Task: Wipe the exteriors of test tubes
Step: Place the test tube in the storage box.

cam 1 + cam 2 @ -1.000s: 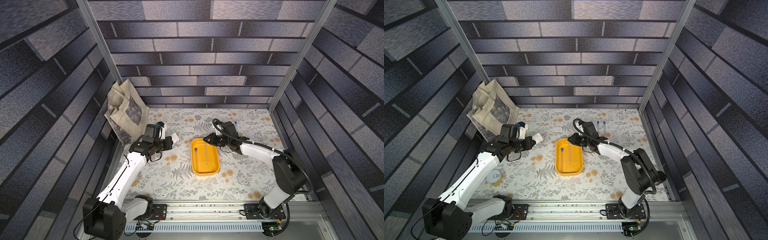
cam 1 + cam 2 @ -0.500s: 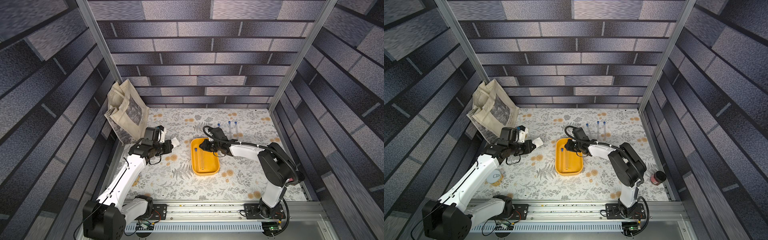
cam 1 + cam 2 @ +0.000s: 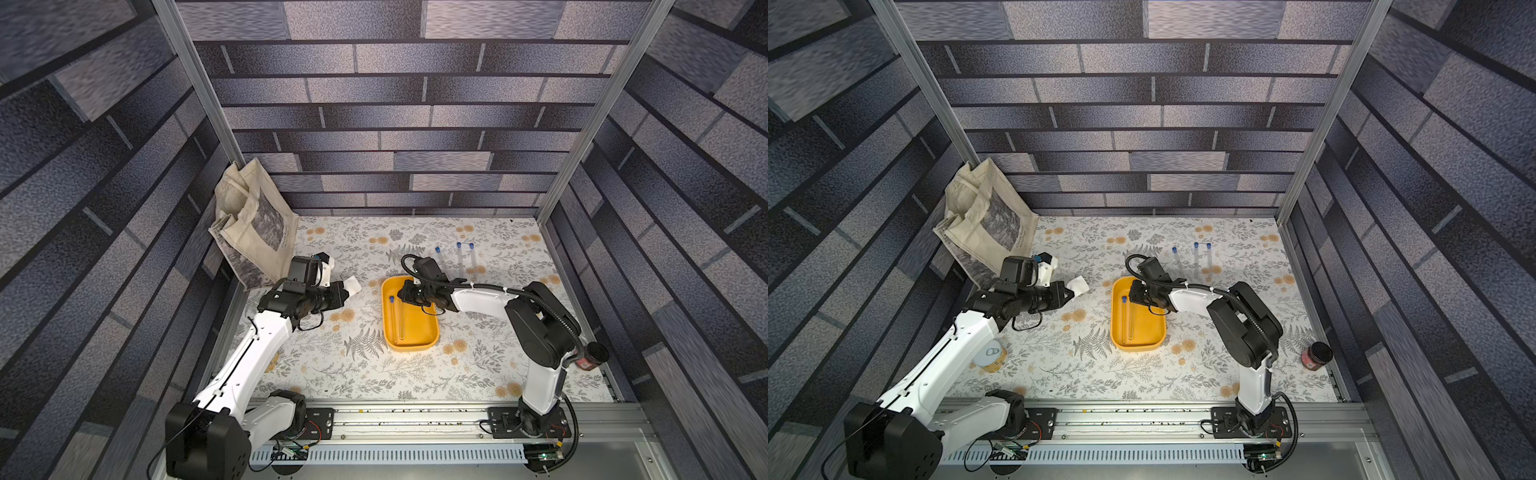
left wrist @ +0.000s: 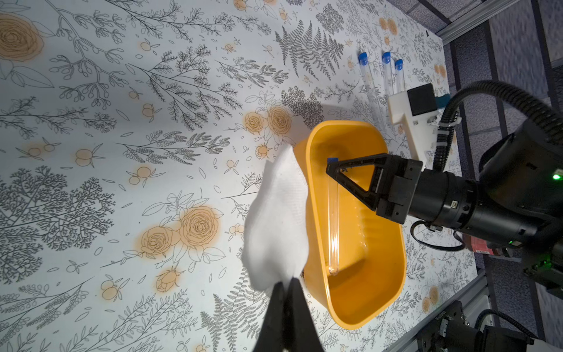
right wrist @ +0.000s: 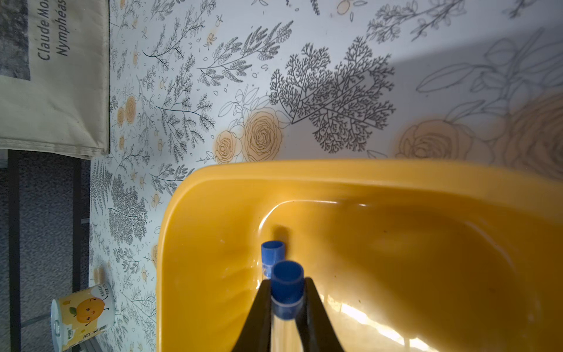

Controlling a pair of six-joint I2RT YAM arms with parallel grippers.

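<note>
1. While its jaws pinch narrowly on the blue cap end of one slender clear test tube (image 5: 286, 274), the right gripper (image 5: 287, 285) hangs inside the yellow, round-cornered plastic tray (image 5: 213, 179), at the tray end farthest from the arm bases.
2. Seen in a top view, the held test tube (image 3: 402, 326) runs from the gripper lengthwise along the tray toward the bases. Whether its round end rests on the tray floor cannot be told.
3. A second blue-capped tube (image 5: 273, 253) lies on the tray floor just beyond the right fingertips, between the held one and the tray's left wall and nearly parallel to it. Whether the two touch cannot be told.
4. Three more capped tubes (image 3: 459, 253) lie side by side on the floral table covering (image 3: 374, 374), beyond the tray's far end and somewhat to its right, well apart from both grippers.
5. The left gripper (image 4: 285, 288) is clamped tight on a corner of a folded white cloth (image 4: 277, 219), held near the tray's left rim. In both top views cloth and tray stand apart.
6. A beige canvas tote bag (image 3: 253, 232) leans in the corner far left of the tray.
7. A small can with an orange cartoon fruit (image 3: 988, 353) sits left of the tray.
8. A dark jar with a red label (image 3: 1316, 355) sits well to the tray's right.
</note>
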